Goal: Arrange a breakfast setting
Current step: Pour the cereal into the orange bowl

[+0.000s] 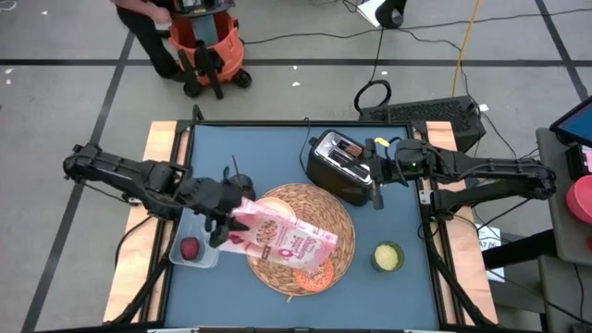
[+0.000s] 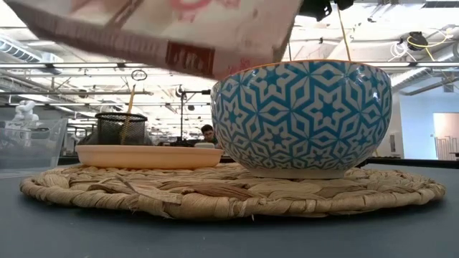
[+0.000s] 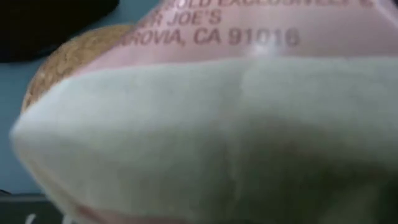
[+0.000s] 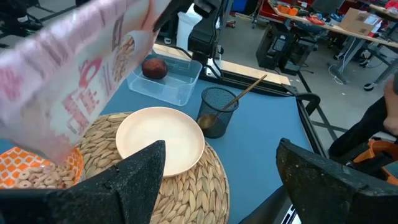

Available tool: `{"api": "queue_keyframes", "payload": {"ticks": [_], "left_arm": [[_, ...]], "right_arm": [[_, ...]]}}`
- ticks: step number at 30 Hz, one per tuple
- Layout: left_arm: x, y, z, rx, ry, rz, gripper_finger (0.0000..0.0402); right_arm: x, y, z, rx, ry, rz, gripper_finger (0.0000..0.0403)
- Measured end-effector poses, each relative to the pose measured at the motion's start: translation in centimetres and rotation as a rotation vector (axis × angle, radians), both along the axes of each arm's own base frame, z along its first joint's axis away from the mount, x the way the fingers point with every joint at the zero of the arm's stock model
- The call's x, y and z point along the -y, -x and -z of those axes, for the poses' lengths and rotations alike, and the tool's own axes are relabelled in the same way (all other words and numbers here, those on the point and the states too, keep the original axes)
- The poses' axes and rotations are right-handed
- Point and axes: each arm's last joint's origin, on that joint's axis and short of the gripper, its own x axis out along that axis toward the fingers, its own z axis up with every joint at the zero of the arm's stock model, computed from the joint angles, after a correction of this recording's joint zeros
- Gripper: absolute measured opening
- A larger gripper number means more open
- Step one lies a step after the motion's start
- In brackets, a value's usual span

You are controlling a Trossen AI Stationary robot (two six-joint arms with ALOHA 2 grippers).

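Note:
My left gripper (image 1: pixel 222 225) is shut on the pink-white cereal box (image 1: pixel 282 239), a soft pack held tilted over the round straw placemat (image 1: pixel 305 199). On the mat stand the cream bowl (image 4: pixel 160 140) and the small orange dish (image 1: pixel 314 276), blue-and-white outside (image 2: pixel 305 118), with cereal rings in it. The dark mesh cup (image 4: pixel 217 112) stands on the table beyond the mat, the wooden spoon (image 4: pixel 249 87) leaning in it. The dark-red fruit (image 4: pixel 155 68) lies in the clear tub (image 1: pixel 205 257). My right gripper (image 4: pixel 221 152) hangs open beside the toaster, holding nothing. My left gripper holds the cereal pack by its end toward the table's left (image 1: pixel 239 220), coming slantwise down from the left. The pack itself fills the left wrist view and hides the fingers. The pack is lifted clear and slopes down to its other end (image 1: pixel 326 245) by the orange dish.
A black toaster (image 1: pixel 340 165) stands at the mat's far right, right by my right gripper. A small green-yellow cup (image 1: pixel 388 256) sits on the blue table right of the mat. The clear tub is at the near left edge.

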Motion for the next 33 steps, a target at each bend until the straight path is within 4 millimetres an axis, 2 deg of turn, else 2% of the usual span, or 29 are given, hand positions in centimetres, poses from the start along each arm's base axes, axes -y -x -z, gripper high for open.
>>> {"api": "queue_keyframes", "payload": {"ticks": [9, 15, 23, 33], "left_arm": [[-0.25, 0.59, -0.84, 0.049, 0.030, -0.021, 0.0163], [0.11, -0.04, -0.10, 0.003, 0.025, -0.004, 0.0163], [-0.06, 0.46, -0.66, 0.030, 0.054, -0.016, 0.0163], [0.22, -0.09, -0.10, -0.005, 0.061, -0.013, 0.0163]], "right_arm": [[0.00, 0.00, 0.00, 0.000, 0.004, -0.001, 0.0293], [-0.01, 0.00, 0.00, 0.000, 0.004, -0.002, 0.0293], [-0.01, 0.00, 0.00, 0.000, 0.004, -0.002, 0.0293], [0.00, 0.00, 0.00, 0.000, 0.004, -0.001, 0.0293]]}}
